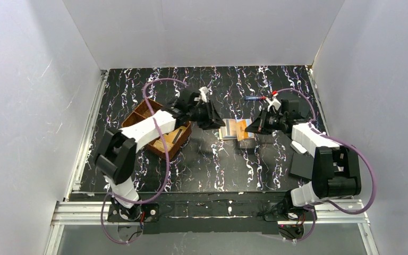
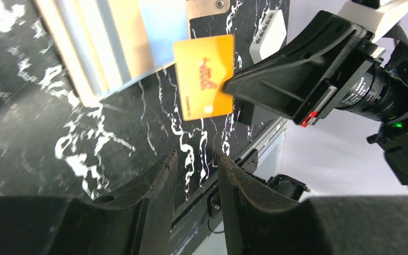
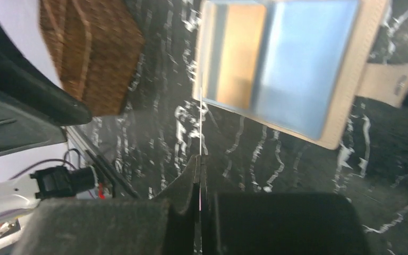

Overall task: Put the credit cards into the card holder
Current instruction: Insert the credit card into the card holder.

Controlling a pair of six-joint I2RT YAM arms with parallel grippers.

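In the left wrist view a gold credit card with red writing hangs above the table, and my right gripper is shut on its right edge. The right wrist view shows the same card edge-on as a thin pale line running out of my shut right gripper. The card holder lies open on the table just beyond it, with a tan slot and a pale blue one facing up. My left gripper stands open and empty a short way from the card. The card holder lies between both grippers.
A brown woven tray sits under the left arm, also seen as the woven tray. A black flat plate lies beside the right arm. A small blue and red pen-like thing lies further back.
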